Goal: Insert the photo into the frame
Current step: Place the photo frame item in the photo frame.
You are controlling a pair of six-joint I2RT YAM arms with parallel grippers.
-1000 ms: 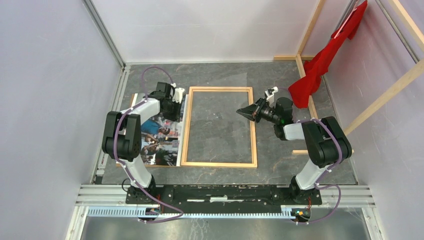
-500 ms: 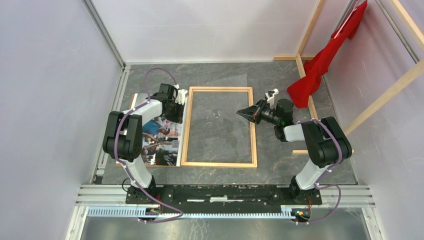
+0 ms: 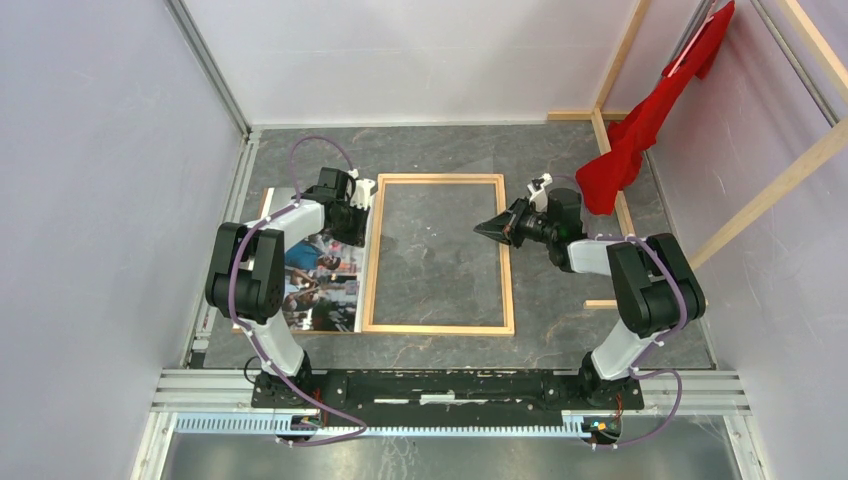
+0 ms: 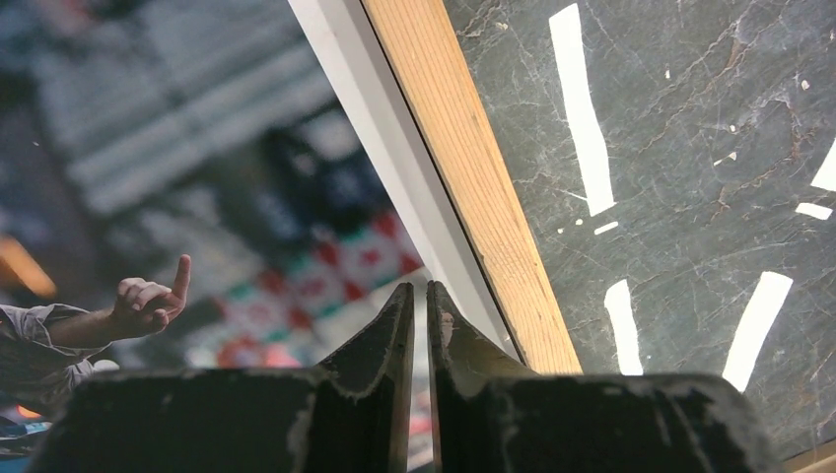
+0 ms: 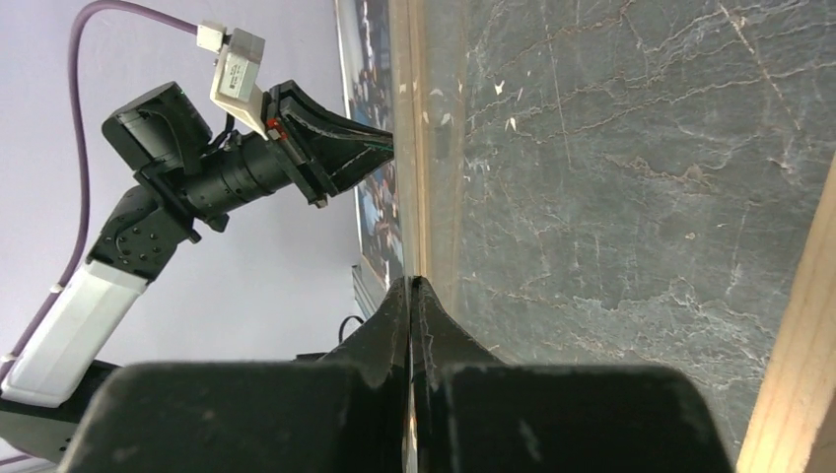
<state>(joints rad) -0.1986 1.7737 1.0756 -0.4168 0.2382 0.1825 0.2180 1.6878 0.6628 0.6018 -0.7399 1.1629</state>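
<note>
The photo (image 3: 322, 272) lies face up, left of centre in the top view. Its right edge is just beside the left rail of the frame (image 3: 438, 328), which lies flat on the surface (image 3: 440, 150). The left gripper (image 4: 419, 293) is at the photo's upper right corner, jaws nearly together. I cannot tell whether they pinch paper. The right gripper (image 3: 482, 228) hovers over the frame, jaws together on a thin clear sheet. The step looks like securing the photo. Next it needs lifting over the rail, rightward.

free room over the frame (image 3: 438, 327), red cloth (image 3: 640, 130) and wooden beams (image 3: 780, 180) crowding the right side
</note>
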